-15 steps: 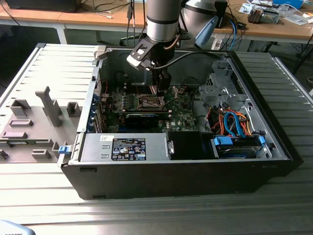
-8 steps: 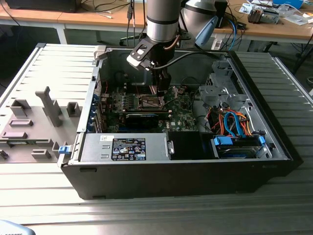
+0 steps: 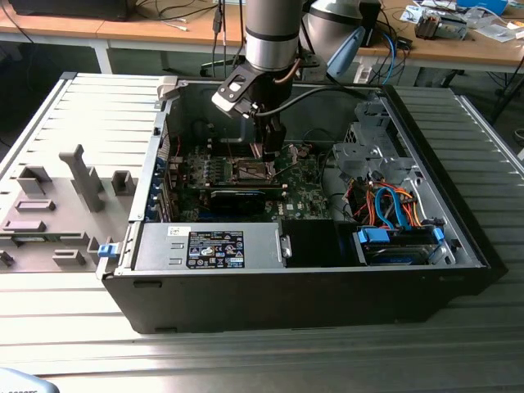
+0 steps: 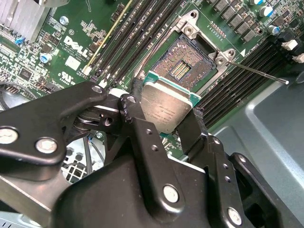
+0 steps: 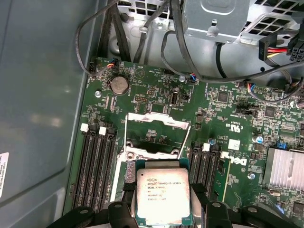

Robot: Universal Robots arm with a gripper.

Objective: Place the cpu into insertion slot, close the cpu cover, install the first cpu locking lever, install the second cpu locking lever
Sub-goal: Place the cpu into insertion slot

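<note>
My gripper (image 4: 164,114) is shut on the cpu (image 4: 166,107), a flat silver-topped chip pinched at two opposite edges by the black fingers (image 4: 130,107). It hangs slightly tilted just above and beside the open insertion slot (image 4: 183,66), whose gold contact field lies bare. In the first wrist view the cpu (image 5: 164,194) sits in the gripper (image 5: 163,198) in front of the cpu cover (image 5: 156,118), which stands raised off the slot. A thin metal locking lever (image 4: 256,71) sticks out, unlatched. In the exterior view the gripper (image 3: 270,157) reaches down into the case over the slot (image 3: 252,170).
Memory slots (image 4: 137,42) flank the socket on both sides. A long black expansion card (image 3: 237,196) and the labelled power-supply box (image 3: 214,248) lie nearer the case front. The drive cage with blue and orange cables (image 3: 393,213) is at the exterior view's right. A finned heatsink (image 5: 285,171) stands nearby.
</note>
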